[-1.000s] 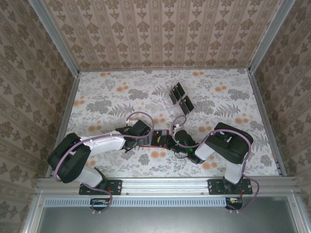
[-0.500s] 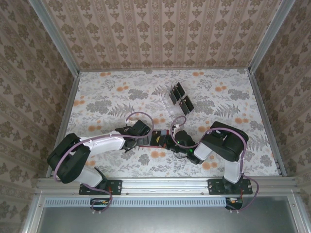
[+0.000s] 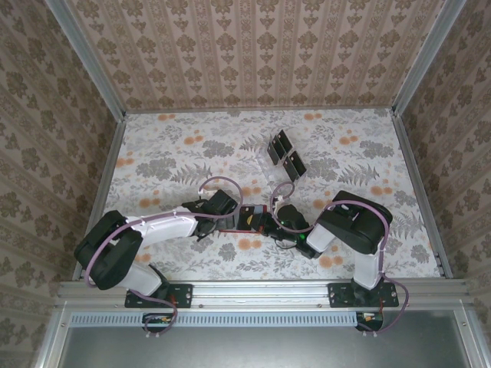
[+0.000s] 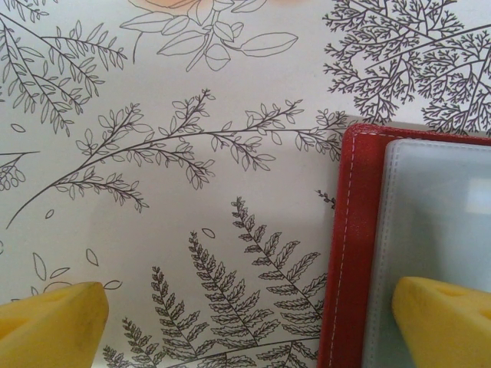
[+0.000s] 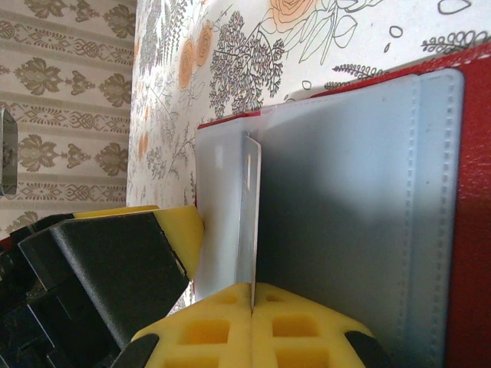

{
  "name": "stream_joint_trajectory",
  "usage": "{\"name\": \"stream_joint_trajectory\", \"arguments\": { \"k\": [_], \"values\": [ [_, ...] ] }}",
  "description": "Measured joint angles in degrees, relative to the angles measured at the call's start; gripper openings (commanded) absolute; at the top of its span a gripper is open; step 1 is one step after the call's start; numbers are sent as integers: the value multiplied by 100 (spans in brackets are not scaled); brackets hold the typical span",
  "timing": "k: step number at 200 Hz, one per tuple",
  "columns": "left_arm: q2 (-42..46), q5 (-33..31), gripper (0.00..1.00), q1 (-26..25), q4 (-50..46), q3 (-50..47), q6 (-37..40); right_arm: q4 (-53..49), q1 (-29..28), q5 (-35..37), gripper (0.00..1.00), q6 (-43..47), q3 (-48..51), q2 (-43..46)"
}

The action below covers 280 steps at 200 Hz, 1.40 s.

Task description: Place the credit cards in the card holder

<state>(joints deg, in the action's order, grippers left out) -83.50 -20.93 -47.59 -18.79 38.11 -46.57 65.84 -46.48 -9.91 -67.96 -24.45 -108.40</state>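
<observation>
Card holder (image 3: 252,218): red, lying open on the desk (image 3: 169,169) near its middle, between the two arm tips, with the pale inner leaves facing up.
Left fingers (image 4: 54,326): spread wide at the holder's 9 o'clock side. One yellow tip is over bare desk, the other over a pale leaf (image 4: 437,215).
Right fingers (image 5: 299,330): closed narrow at the holder's 3 o'clock side, pinching one black credit card.
Other credit cards (image 3: 284,156): black, grouped together at 1 o'clock of the holder, well apart from it.
</observation>
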Motion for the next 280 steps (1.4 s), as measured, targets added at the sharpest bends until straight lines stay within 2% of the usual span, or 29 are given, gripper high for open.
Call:
{"name": "stream_joint_trajectory", "arguments": {
  "k": [156, 170, 191, 212, 248, 280],
  "values": [
    [0, 2, 100, 0, 0, 0, 0, 210, 166, -581, 0, -129, -271, -352],
    [0, 2, 100, 0, 0, 0, 2, 116, 181, -634, 7, -127, -334, -352],
    [0, 2, 100, 4, 0, 0, 0, -37, 225, -780, 24, -81, -442, -313],
    [0, 2, 100, 7, 0, 0, 0, -442, 275, -890, 35, 13, -566, -109],
    [4, 11, 100, 44, 0, 0, 0, -1510, 350, -994, 48, 321, -793, 326],
    [68, 55, 100, 109, -4, -26, 2, -2636, 376, -1001, 53, 697, -1132, 627]
  ]
}}
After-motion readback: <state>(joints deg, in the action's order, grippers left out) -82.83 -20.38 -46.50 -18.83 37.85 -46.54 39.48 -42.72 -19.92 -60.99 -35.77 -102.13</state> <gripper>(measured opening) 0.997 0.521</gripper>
